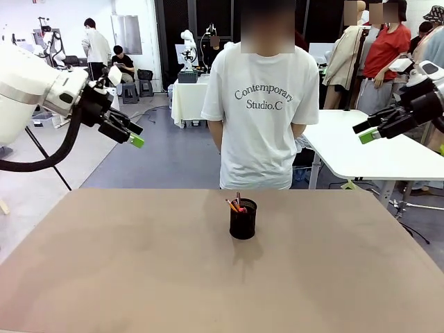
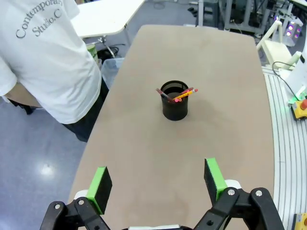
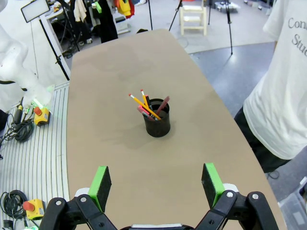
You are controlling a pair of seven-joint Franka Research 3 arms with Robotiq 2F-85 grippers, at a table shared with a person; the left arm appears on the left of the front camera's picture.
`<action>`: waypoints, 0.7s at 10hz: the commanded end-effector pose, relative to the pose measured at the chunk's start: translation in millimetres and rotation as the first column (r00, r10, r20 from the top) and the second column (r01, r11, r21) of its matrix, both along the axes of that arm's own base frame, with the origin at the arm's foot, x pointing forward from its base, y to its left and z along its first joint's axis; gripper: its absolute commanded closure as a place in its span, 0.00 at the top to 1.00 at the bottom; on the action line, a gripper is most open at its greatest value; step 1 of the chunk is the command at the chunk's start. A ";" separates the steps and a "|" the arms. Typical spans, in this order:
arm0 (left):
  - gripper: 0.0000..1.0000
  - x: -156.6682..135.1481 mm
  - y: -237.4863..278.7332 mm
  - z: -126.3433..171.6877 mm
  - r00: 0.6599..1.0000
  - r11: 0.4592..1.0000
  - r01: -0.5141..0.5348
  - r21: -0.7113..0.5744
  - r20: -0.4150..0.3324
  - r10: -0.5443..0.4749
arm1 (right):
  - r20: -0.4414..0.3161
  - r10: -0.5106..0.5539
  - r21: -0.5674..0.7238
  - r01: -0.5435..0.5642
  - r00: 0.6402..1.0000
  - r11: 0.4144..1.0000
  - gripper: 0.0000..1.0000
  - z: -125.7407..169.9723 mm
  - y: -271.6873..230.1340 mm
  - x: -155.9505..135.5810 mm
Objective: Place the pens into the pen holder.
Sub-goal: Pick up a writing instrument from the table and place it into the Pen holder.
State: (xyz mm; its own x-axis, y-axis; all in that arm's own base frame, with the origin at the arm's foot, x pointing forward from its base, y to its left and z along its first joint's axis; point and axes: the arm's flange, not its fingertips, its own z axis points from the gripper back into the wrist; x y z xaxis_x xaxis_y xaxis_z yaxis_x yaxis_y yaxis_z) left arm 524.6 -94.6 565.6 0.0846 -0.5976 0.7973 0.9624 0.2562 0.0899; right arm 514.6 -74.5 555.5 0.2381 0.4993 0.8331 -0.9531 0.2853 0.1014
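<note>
A: Busy workshop behind, but your tan table [image 1: 104, 277] carries just one thing: the holder [image 1: 243, 219], near the middle, on the far half towards the person [image 1: 262, 104] standing at the far edge.

B: And the pens [image 3: 148, 108]?

A: All standing in the holder, tips leaning out over the rim. You can count a few in the right wrist view: yellow, reddish-brown, a dark one. I see none lying loose on the table.

B: So what's left for you?

A: As I judge it, nothing; the job looks finished. Your left gripper [image 1: 132, 134] hangs high over the left side, jaws spread wide, holding nothing. Your right gripper [image 1: 369, 132] does the same on the right, well apart from the holder.
</note>
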 end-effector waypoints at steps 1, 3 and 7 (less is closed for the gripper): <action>1.00 -7.7 5.2 -0.2 1.000 1.000 0.013 0.016 0.016 -0.013 | 0.001 0.001 -0.010 -0.001 1.000 1.000 1.00 4.0 0.6 -0.3; 1.00 -7.3 5.5 -0.1 1.000 1.000 0.013 0.008 0.022 -0.013 | 0.001 0.001 -0.010 -0.001 1.000 1.000 1.00 4.0 0.6 -0.3; 1.00 -1.4 1.1 3.0 1.000 1.000 -0.001 0.000 0.007 0.001 | 0.001 0.001 -0.010 -0.001 1.000 1.000 1.00 4.0 0.6 -0.3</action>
